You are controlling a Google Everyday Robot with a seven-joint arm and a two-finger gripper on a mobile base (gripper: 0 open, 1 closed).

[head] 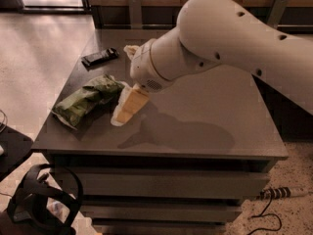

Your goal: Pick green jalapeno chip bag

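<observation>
Around: flat black device (100,57) at 11 o'clock on the grey table (234,106); white arm (234,38) reaches in from 2 o'clock.
Bag: green jalapeno chip bag (88,98) lies at table's 9 o'clock, nothing on it.
Gripper: gripper (126,106) angled down just beside bag's 3 o'clock end; open or closed, can't tell.
Print: bag lettering unreadable.

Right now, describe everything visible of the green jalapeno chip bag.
The green jalapeno chip bag is a crinkled, puffy olive-green pouch that looks like foil, elongated, with a pale sealed end at its lower-left. It lies flat on the dark grey table, near the picture's left edge, set diagonally from lower-left to upper-right. The claw hangs low right beside its upper-right end; whether it touches the bag cannot be told. A black flat device lies apart behind it.
</observation>
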